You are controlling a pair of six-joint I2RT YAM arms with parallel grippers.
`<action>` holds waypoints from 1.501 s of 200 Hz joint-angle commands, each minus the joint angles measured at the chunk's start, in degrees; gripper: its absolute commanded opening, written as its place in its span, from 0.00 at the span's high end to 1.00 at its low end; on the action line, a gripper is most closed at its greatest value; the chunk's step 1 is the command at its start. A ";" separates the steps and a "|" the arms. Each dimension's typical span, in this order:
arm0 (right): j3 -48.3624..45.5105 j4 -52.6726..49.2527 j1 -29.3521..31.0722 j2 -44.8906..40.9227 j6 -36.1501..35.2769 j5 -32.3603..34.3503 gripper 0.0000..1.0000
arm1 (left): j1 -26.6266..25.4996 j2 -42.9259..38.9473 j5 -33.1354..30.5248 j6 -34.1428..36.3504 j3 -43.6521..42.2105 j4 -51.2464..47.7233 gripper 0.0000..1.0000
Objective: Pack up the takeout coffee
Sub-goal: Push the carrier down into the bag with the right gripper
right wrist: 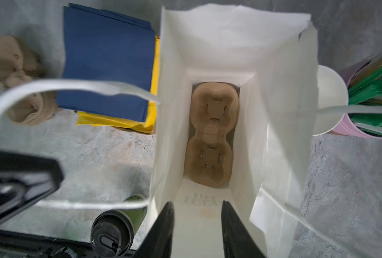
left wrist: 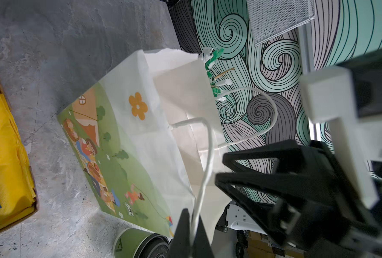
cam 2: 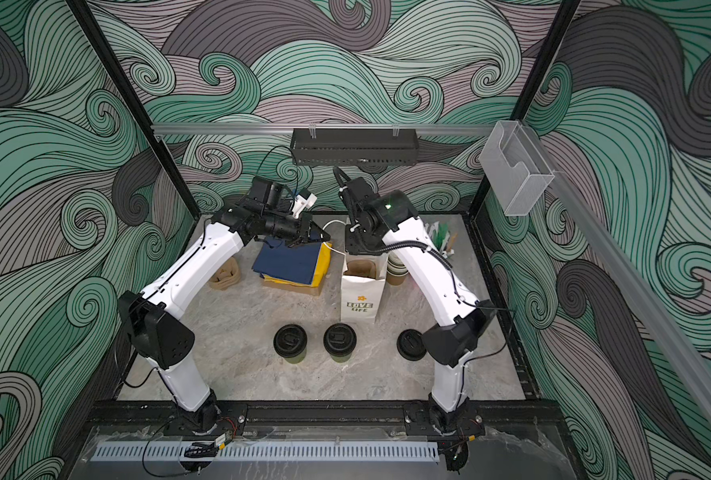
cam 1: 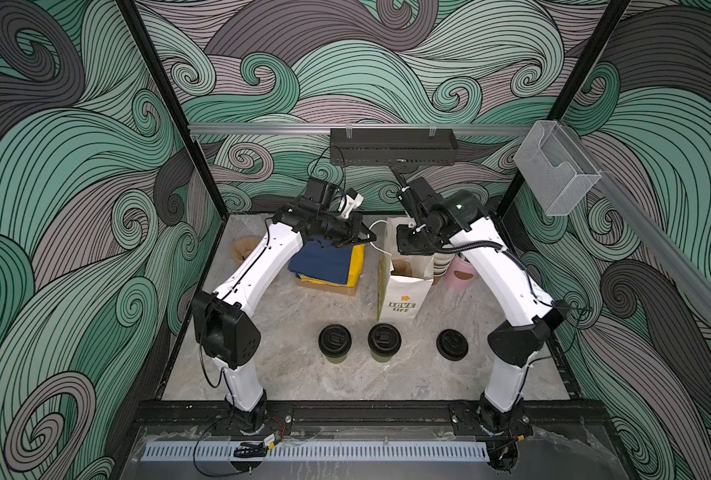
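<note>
1. grey marbled table (cam 1: 304, 374) sits inside walls (cam 1: 387, 62) papered with teal and mauve swirls.
2. white bag (cam 1: 403, 291) stands upright near the middle with its mouth open, and "love life" is printed on its near face.
3. carrier (right wrist: 211, 134), brown card with two wells, lies flat on the bag's floor.
4. left gripper (cam 1: 372, 239) reaches in from about 10 o'clock of the bag. its jaws are pinched tight on the handle (left wrist: 210, 152), and in the left wrist view the white cord runs up from between the fingertips.
5. right gripper (right wrist: 196, 203) hangs over the bag's mouth. its jaws are parted by a moderate gap with nothing between them.
6. left cup (cam 1: 334, 341) and right cup (cam 1: 384, 340) stand upright on the table side by side with their black lids on. they sit at about 8 and 6 o'clock of the bag, outside it and well apart from both grippers.
7. loose lid (cam 1: 452, 344) lies flat at about 5 o'clock of the bag, apart from the right cup.
8. napkins (cam 1: 324, 262), blue over yellow, are stacked between 9 and 10 o'clock of the bag, partly under the left gripper.
9. cup stack (cam 1: 441, 264) stands just beside the bag at 2 o'clock, with a pink cup (cam 1: 464, 272) next to it.
</note>
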 commanded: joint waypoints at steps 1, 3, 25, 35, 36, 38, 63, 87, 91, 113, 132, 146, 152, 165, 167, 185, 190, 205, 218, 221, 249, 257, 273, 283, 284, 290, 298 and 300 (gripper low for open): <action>-1.26 -2.04 -0.01 1.37 5.52 1.80 0.70 | -0.17 -2.77 0.70 -1.21 -1.67 3.58 1.00; -1.55 -1.99 -0.01 1.61 5.70 1.82 0.71 | -0.16 -2.84 0.73 -1.31 -1.85 3.81 1.00; -7.20 2.21 -0.05 1.64 6.90 1.32 0.75 | -0.16 -4.06 0.73 -2.35 -3.96 5.87 1.00; -10.37 5.36 -0.07 0.79 7.53 1.38 0.76 | -0.17 -4.67 0.53 -2.66 -4.88 6.32 1.00; -10.69 5.65 -0.11 0.70 7.58 1.38 0.76 | -0.15 -4.69 0.52 -2.67 -4.95 6.36 1.00; -11.20 6.00 -0.10 0.52 7.68 1.43 0.76 | -0.13 -4.83 0.40 -2.67 -5.00 6.39 1.00; -13.95 9.61 -0.14 -0.36 8.08 1.52 0.77 | 0.03 -6.36 -0.23 -2.67 -6.54 6.47 1.00; -16.14 10.94 -0.30 -0.62 8.00 1.57 0.76 | 0.40 -7.52 -0.75 -2.98 -7.83 7.22 1.00; -16.53 11.26 -0.39 -0.75 8.03 1.49 0.75 | 0.49 -7.69 -0.80 -3.02 -8.06 7.42 1.00; -19.46 14.20 -1.21 -1.60 7.48 -0.28 0.74 | 0.80 -8.49 -0.98 -3.19 -8.96 8.13 1.00; -21.37 16.16 -1.95 -2.42 6.51 -2.22 0.73 | 0.98 -8.58 -0.73 -3.11 -9.24 8.25 1.00; -22.51 18.28 -2.17 -3.27 5.52 -3.52 0.72 | 0.98 -8.42 -0.54 -3.11 -9.21 8.31 1.00; -22.89 19.10 -2.29 -3.59 5.12 -4.08 0.70 | 0.98 -8.35 -0.55 -3.11 -9.18 8.21 1.00; -23.12 19.73 -2.44 -4.11 4.44 -4.21 0.68 | 0.94 -8.16 -0.50 -2.95 -8.98 7.98 1.00; -23.08 19.74 -2.44 -4.18 4.33 -4.16 0.68 | 1.00 -8.27 -0.47 -2.89 -8.97 7.92 1.00; -23.07 19.81 -2.64 -4.60 3.68 -3.96 0.64 | 1.09 -8.17 -0.61 -2.76 -8.88 7.90 1.00; -23.28 20.08 -2.72 -4.85 3.68 -3.97 0.63 | 1.06 -8.09 -0.59 -2.71 -8.88 7.82 1.00; -23.50 21.14 -2.73 -5.91 3.28 -3.82 0.61 | 1.08 -8.03 -0.64 -2.50 -8.80 7.59 1.00; -23.70 22.21 -2.70 -7.01 2.86 -4.06 0.57 | 1.10 -7.80 -0.81 -2.28 -8.50 7.21 1.00; -23.80 22.43 -2.75 -7.23 2.69 -4.20 0.56 | 1.11 -7.76 -0.80 -2.19 -8.41 7.07 1.00; -24.45 23.30 -2.74 -9.30 1.49 -4.12 0.52 | 1.16 -7.49 -0.90 -1.97 -8.03 6.80 1.00; -24.91 23.29 -2.76 -9.63 1.39 -3.23 0.51 | 1.15 -7.40 -0.95 -1.93 -7.87 6.71 1.00; -26.31 22.38 -2.84 -9.97 2.60 -0.38 0.55 | 1.15 -7.17 -0.98 -1.80 -7.61 6.58 1.00; -27.06 22.09 -3.11 -9.66 3.67 1.15 0.60 | 1.19 -7.11 -0.95 -1.70 -7.65 6.53 1.00; -27.13 22.10 -3.12 -9.63 3.76 1.18 0.60 | 1.19 -7.09 -0.92 -1.70 -7.65 6.56 1.00; -27.28 22.17 -3.23 -9.25 4.08 1.38 0.62 | 1.19 -7.08 -0.92 -1.70 -7.55 6.58 1.00; -26.94 22.09 -3.48 -8.17 3.99 1.12 0.63 | 1.19 -7.13 -0.94 -1.75 -7.55 6.53 1.00; -26.80 22.07 -3.49 -7.83 3.95 0.95 0.64 | 1.19 -7.11 -0.95 -1.71 -7.56 6.57 1.00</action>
